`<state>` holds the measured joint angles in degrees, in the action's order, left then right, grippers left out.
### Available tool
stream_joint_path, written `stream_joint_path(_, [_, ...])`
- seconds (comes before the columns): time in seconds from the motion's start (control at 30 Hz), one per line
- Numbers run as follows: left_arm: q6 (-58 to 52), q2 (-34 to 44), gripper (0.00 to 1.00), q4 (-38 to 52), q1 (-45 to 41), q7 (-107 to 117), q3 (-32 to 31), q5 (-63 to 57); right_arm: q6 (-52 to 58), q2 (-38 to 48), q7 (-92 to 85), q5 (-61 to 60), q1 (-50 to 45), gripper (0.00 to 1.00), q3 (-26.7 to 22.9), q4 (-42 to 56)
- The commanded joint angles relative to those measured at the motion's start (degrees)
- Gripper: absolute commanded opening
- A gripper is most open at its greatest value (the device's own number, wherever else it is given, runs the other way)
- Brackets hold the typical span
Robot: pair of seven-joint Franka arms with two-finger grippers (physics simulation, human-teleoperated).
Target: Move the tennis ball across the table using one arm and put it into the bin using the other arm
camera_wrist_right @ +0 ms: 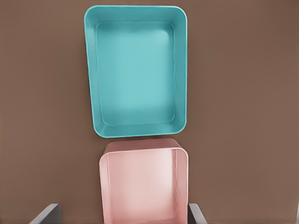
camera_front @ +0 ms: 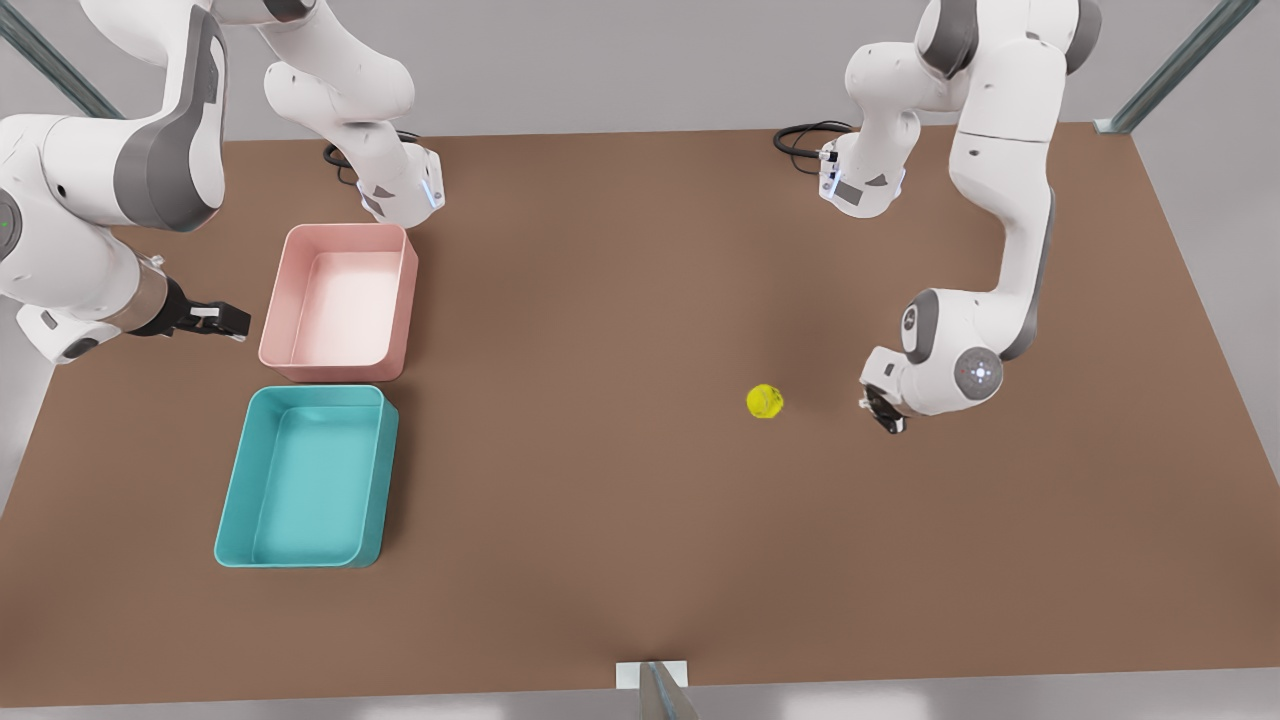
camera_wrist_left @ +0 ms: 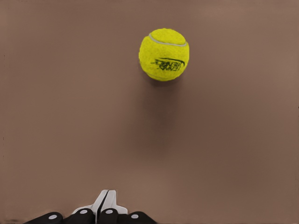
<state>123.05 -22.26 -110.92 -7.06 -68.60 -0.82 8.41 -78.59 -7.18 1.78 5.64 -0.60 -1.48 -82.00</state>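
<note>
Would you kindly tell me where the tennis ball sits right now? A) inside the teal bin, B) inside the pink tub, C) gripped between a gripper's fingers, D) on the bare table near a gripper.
D: the tennis ball lies on the bare table, apart from the left gripper with its shut fingers, and far from the teal bin and pink tub.

Brown table (camera_front: 620, 560) bears tennis ball (camera_front: 765, 401), bin (camera_front: 305, 478), pink tub (camera_front: 340, 300).
</note>
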Motion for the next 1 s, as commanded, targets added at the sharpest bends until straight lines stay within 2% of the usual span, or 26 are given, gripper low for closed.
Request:
stream_joint_path(0.0, [-20.90,1.43,0.24,9.13,0.30,65.47,0.82,1.18,0.10,0.06,0.24,-0.10,0.07,1.00,-0.02,0.00])
stream_joint_path(0.03, [-32.76,4.94,0.27,17.83,0.12,75.46,0.82,-7.42,0.10,0.06,0.24,-0.10,-0.02,1.00,-0.02,0.09])
stream_joint_path(0.07, [-48.33,5.65,0.27,30.49,-0.06,76.42,0.56,-8.49,0.10,0.06,0.24,-0.10,-0.02,1.00,-0.02,0.00])
stream_joint_path(0.1, [-53.70,7.14,0.28,36.65,-0.67,83.18,-0.05,-8.67,0.10,0.06,0.24,-0.10,0.07,1.00,-0.02,0.09])
stream_joint_path(0.13, [-55.37,7.14,0.35,39.12,-0.85,87.76,-1.81,-8.58,0.10,0.06,0.24,-0.10,-0.02,1.00,-0.02,0.00])
stream_joint_path(0.17, [-55.64,7.93,1.00,39.03,-1.11,89.69,-2.17,-9.11,0.10,-0.03,0.24,-0.10,-0.02,1.00,-0.02,0.00])
stream_joint_path(0.3, [-55.73,10.48,1.00,41.40,-1.64,101.56,-1.81,-6.91,0.10,-0.20,0.24,-0.10,-0.02,1.00,-0.02,0.00])
stream_joint_path(0.5, [-55.29,10.48,1.00,41.23,-2.08,101.47,-1.90,-6.91,0.10,-0.11,0.24,-0.10,-0.02,1.00,-0.02,0.00])
stream_joint_path(0.6, [-38.15,11.54,1.00,31.83,-2.08,103.32,-1.99,-6.65,-1.39,-2.66,1.03,0.17,-3.61,1.00,0.33,-0.97])
stream_joint_path(0.83, [-42.37,9.43,1.00,32.61,-1.29,103.41,-2.25,-7.44,-22.83,-19.01,43.92,-4.93,-22.95,1.00,0.33,1.32])
stream_joint_path(0.97, [-43.07,8.73,1.00,32.44,-0.50,103.32,-2.17,-7.26,-30.57,-24.46,52.45,-6.78,-28.41,1.00,0.33,1.32])
